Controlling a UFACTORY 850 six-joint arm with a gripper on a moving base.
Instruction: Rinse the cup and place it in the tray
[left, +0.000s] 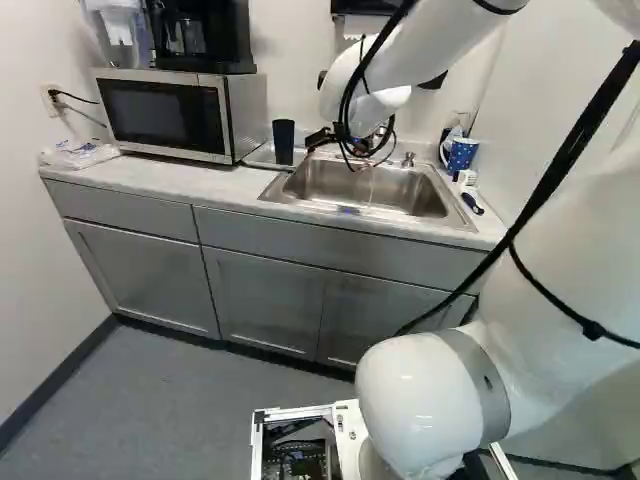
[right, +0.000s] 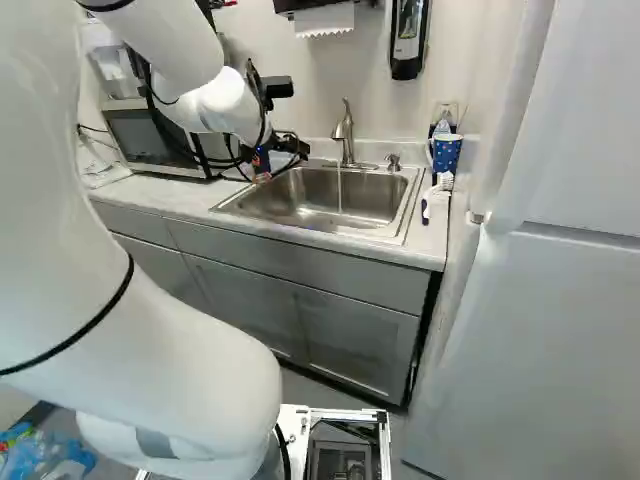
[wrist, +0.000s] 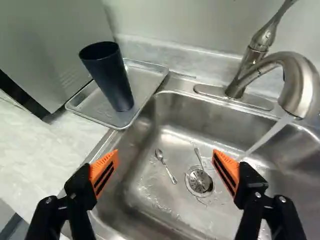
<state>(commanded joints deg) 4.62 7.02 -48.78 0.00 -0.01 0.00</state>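
In the right base view, the tool hangs by the left part of the sink, close to the microwave. Water runs from the upright faucet into the basin. To the right of the sink, a blue mug with white spots stands on the surface, a brush near it. A paper towel and a wall dispenser are above. In the left base view, the dark cup stands upright between the microwave and the sink, and a black coffee maker sits on the microwave. A crumpled plastic bag lies at the surface's left end. In the wrist view, the tool is spread wide and has hold of nothing; its orange pads stand well apart, over the sink. Ahead of them, the cup is in the metal tray, mouth up, beside the basin. A small spoon lies on the sink's floor, and another slim metal utensil reaches onto the drain strainer.
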